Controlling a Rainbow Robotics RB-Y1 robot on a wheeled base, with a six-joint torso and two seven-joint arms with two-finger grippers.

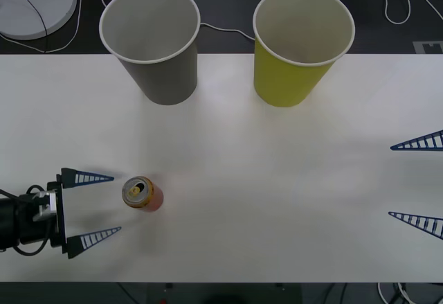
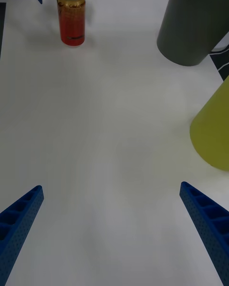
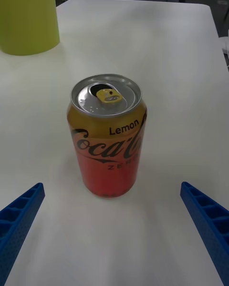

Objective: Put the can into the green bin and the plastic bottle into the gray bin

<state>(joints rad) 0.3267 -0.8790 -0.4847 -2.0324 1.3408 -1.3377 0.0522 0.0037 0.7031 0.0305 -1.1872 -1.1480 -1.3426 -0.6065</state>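
Note:
The can [image 1: 142, 194] stands upright on the white table at the front left; it is red-orange with a silver top and an opened mouth. My left gripper [image 1: 105, 205] is open just left of it, its blue fingers apart and short of the can. The left wrist view has the can [image 3: 108, 136] close ahead between the two open fingers. The gray bin [image 1: 154, 43] stands at the back left and the green bin [image 1: 299, 44] at the back right, both upright. My right gripper [image 1: 418, 183] is open at the right edge. The plastic bottle is out of view.
The white table [image 1: 277, 200] spreads wide between the can and the right gripper. A round white device [image 1: 31, 3] and cables lie on the dark floor beyond the far edge. In the right wrist view the can [image 2: 71, 15] stands far off, past the gray bin [image 2: 195, 21] and green bin [image 2: 213, 128].

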